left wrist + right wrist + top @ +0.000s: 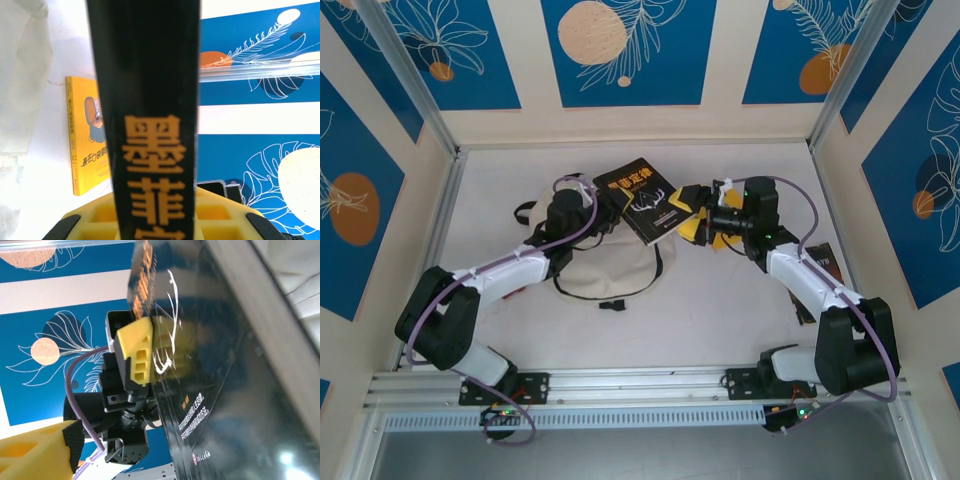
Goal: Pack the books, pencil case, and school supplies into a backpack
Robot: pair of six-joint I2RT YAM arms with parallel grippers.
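The backpack [610,272] lies flat on the table [720,310], partly under the left arm; what is inside it cannot be told. Just beyond it the black book [646,200] is held off the table, outside the bag. The left gripper [604,196] is clamped on the book's spine edge, while the right gripper [691,215] stands wide apart at the opposite corner, gripping nothing. A yellow book [82,135] lies on the table beside the backpack's cloth, and a dark brown book [823,262] rests by the right arm.

Bright even overhead light, soft shadows on the tabletop [720,300], glare on the glossy black book [235,390], its near lettering blurred
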